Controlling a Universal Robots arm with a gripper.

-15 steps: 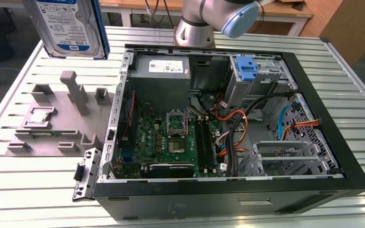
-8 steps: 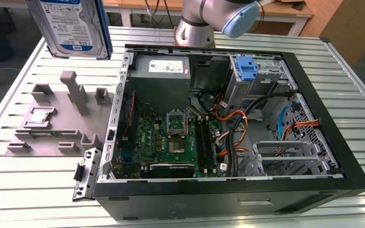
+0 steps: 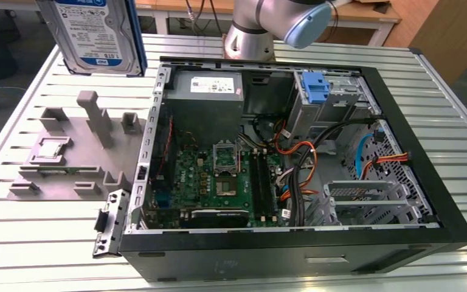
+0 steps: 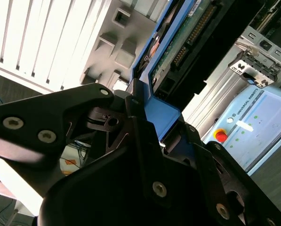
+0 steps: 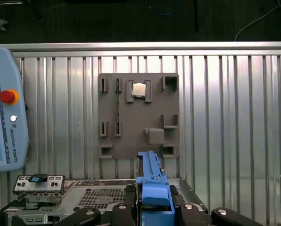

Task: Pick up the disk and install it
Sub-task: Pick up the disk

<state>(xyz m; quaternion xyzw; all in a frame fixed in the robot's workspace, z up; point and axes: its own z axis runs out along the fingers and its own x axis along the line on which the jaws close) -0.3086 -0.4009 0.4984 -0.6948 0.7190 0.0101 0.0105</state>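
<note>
The disk hangs in the air on edge, label facing the exterior view. The gripper is clamped on its blue carrier rail, with the black fingers pressing the plastic from either side in the second wrist view. Past it, well apart, lies the grey fixture tray on the slatted table. Farther towards the exterior view's right sits the open computer case. The step in hand looks like the carry. It calls for a square, firm hold on that thin rail, an upright disk, and enough height to clear the tray's posts and the case wall
</note>
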